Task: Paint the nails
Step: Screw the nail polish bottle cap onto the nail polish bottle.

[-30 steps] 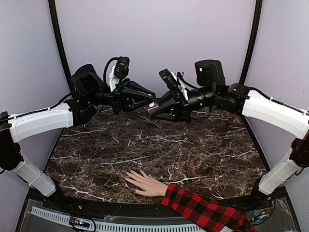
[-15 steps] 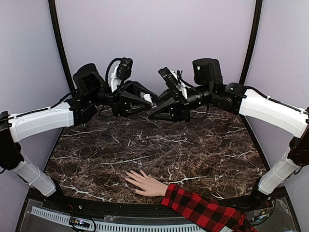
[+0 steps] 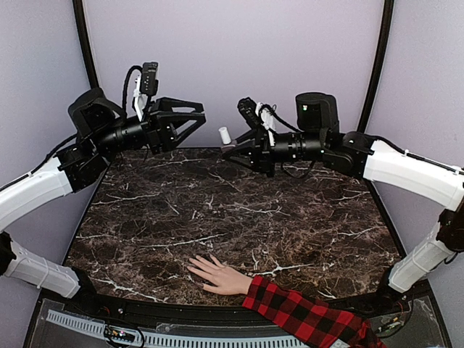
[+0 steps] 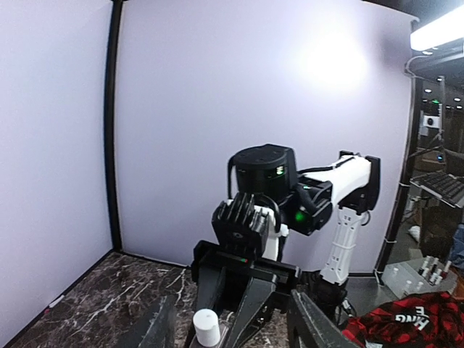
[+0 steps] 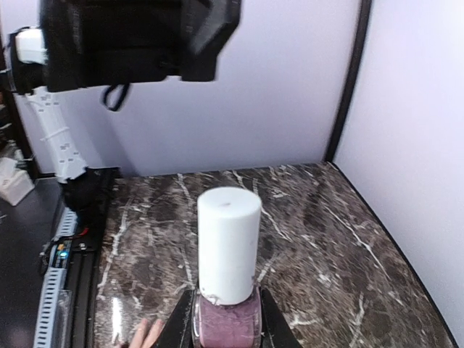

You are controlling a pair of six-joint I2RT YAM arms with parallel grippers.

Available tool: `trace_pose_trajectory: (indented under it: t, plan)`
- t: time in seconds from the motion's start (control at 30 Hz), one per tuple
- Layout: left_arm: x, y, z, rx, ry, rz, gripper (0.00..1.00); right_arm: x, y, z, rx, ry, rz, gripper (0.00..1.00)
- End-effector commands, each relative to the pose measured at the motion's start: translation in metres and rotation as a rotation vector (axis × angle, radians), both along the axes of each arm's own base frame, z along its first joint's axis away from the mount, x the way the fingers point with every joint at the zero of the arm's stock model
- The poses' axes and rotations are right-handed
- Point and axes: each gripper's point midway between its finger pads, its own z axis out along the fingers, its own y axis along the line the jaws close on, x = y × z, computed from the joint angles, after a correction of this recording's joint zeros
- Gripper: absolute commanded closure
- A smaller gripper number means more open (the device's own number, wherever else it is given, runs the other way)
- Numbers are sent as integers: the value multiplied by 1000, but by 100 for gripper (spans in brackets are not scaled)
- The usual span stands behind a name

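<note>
The right tool [image 3: 229, 148] is clamped tight on a purple nail polish bottle [image 5: 226, 319], its white cap [image 3: 225, 135] upright, raised above the bench [image 3: 290, 225] near 12 o'clock. The left tool [image 3: 192, 122], at 11 o'clock, faces it with jaws spread wide and empty. The nails [image 3: 193, 270], barely discernible, tip a pale mannequin hand [image 3: 221, 278] lying flat at 6 o'clock, its plaid sleeve [image 3: 304, 315] trailing toward 5.

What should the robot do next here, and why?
Probably swing the left gripper across to the white cap and close on it to unscrew it. The right gripper holds the polish bottle in the air with its cap on, the left jaws stand open off to one side, and the hand lies flat on the table, waiting.
</note>
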Motion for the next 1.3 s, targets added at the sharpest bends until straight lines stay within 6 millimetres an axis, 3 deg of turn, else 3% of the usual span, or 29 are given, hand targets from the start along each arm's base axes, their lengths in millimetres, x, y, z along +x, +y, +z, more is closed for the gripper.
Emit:
trace_pose_trajectory:
  t: [0.0,0.37,0.8,1.27]
  plan:
    - [40,4,-19,36,107,195,47,38,-7,19,35,-94,-287,100]
    - [64,-14,-37,20,209,246,49,64,1,4,-44,-142,-543,100]
    - [85,-25,-55,29,281,291,57,69,7,-1,-79,-198,-632,100]
    - [74,-35,-54,38,275,199,97,67,4,5,-78,-219,-627,100]
